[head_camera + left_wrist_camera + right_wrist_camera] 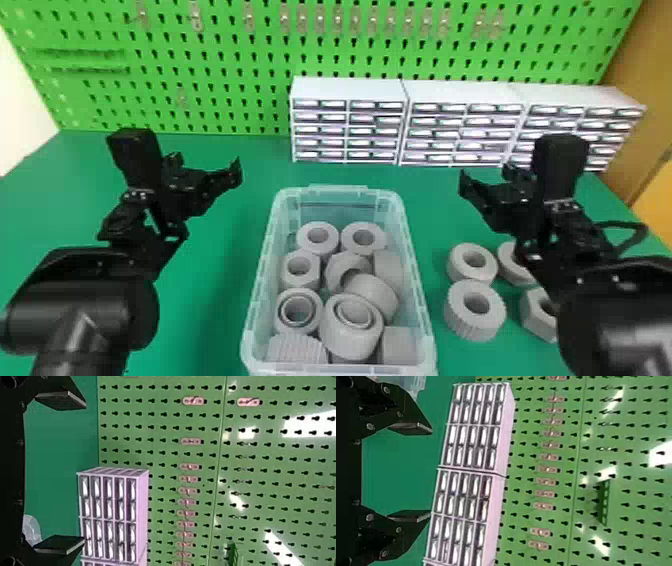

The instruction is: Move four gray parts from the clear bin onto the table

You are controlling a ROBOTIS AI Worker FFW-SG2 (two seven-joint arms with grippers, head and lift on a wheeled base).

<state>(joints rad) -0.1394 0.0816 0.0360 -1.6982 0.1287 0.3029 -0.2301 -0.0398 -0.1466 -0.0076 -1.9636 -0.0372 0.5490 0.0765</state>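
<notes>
In the head view the clear bin (422, 305) stands on the green table, holding several gray parts (352, 320), rings and nut shapes. Right of it, several more gray parts (475, 307) lie on the table, some partly behind the right arm. My left gripper (207, 167) is raised left of the bin, open and holding nothing; in the left wrist view the left gripper (75, 473) has its fingers wide apart. My right gripper (487, 177) is up on the bin's right side; in the right wrist view the right gripper (421, 473) is open with nothing between its fingers.
White drawer cabinets (347, 122) stand in a row along the table's back, behind the bin and the right gripper. Behind them rises a green pegboard (225, 60) with small hooks. The green table (210, 300) extends left of the bin, under the left arm.
</notes>
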